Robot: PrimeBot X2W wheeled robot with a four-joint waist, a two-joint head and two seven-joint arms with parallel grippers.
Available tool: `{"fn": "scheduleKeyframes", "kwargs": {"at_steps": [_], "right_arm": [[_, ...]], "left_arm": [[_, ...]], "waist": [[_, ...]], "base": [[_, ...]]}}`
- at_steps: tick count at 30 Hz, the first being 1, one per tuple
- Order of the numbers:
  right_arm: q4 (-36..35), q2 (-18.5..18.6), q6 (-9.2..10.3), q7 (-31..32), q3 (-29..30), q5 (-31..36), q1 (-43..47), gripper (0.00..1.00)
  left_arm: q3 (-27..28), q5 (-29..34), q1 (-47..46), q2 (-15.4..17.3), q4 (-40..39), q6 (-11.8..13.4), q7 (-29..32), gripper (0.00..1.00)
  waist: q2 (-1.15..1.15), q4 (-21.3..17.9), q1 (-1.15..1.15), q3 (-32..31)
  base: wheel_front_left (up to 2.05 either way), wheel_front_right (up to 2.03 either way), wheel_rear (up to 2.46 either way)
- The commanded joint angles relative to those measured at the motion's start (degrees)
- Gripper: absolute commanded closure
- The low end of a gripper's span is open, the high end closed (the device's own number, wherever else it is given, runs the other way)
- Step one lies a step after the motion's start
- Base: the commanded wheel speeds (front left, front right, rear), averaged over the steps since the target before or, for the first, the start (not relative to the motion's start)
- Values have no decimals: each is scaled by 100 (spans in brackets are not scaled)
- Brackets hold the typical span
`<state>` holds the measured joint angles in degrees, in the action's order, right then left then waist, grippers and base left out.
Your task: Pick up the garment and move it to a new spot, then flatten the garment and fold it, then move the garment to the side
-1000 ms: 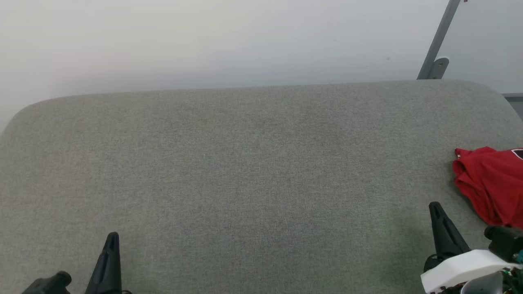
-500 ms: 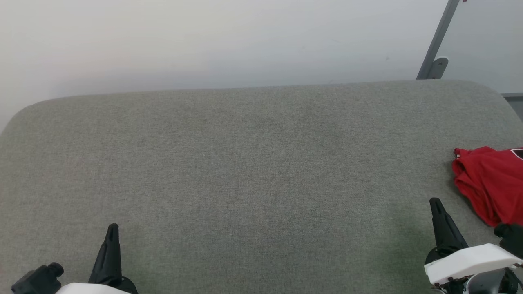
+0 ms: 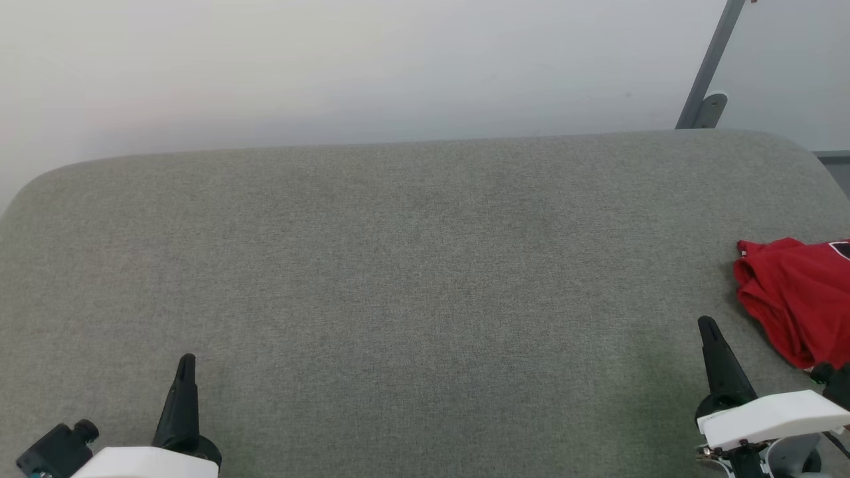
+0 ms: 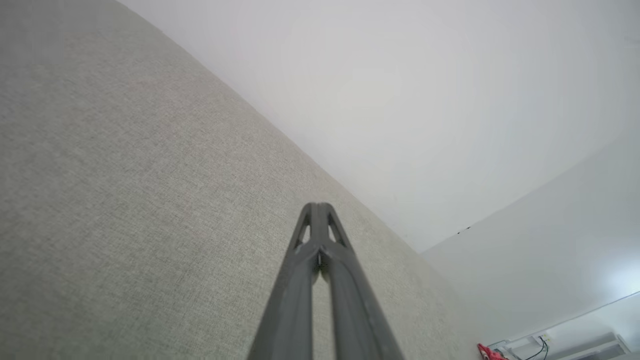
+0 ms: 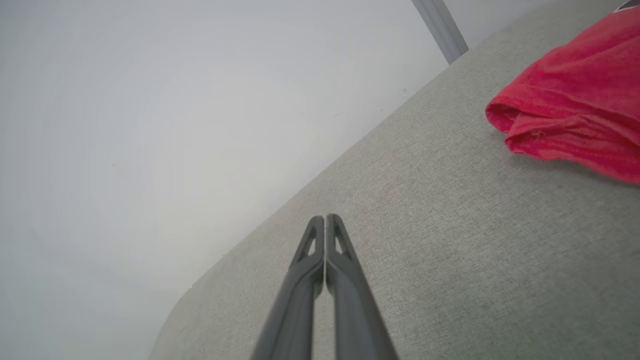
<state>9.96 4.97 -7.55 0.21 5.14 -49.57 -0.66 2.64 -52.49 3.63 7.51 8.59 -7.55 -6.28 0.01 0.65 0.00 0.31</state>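
Currently the garment (image 3: 793, 299) lies bunched at the right edge of the grey surface (image 3: 425, 265), partly cut off by the picture's border. The right tool (image 3: 708, 326) is near the front edge, just beside the garment but apart from it, fingers pressed together. The left tool (image 3: 186, 362), toward the front left corner, is likewise closed and empty.

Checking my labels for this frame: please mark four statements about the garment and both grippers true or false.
1. The garment lies bunched on the grey surface, on the robot's right. True.
2. The right gripper grips the garment. False: it is shut on nothing, apart from the cloth.
3. The left gripper is open. False: its fingers are pressed together.
4. The garment is nearer the right gripper than the left gripper. True.
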Motion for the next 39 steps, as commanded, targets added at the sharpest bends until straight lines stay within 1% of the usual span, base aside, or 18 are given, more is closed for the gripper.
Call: {"fn": "scheduleKeyframes", "kwargs": {"at_steps": [1, 22, 39], "right_arm": [[-38, 0, 3, 23, 7, -170, -156, 100], [102, -68, 5, 229, 54, -1507, -300, 100], [207, -116, 4, 366, 86, -2410, -394, 100]], "left_arm": [[36, -159, -148, 27, -31, 4, 41, 100], [105, -1460, -431, -98, 148, 6, 408, 100], [164, -2307, -634, -188, 276, 8, 668, 100]], "waist": [[-1, -1, 0, 0], [-1, -17, 0, -3], [-1, -30, 0, -6]], "base": [[0, 0, 0], [0, 0, 0], [0, 0, 0]]}}
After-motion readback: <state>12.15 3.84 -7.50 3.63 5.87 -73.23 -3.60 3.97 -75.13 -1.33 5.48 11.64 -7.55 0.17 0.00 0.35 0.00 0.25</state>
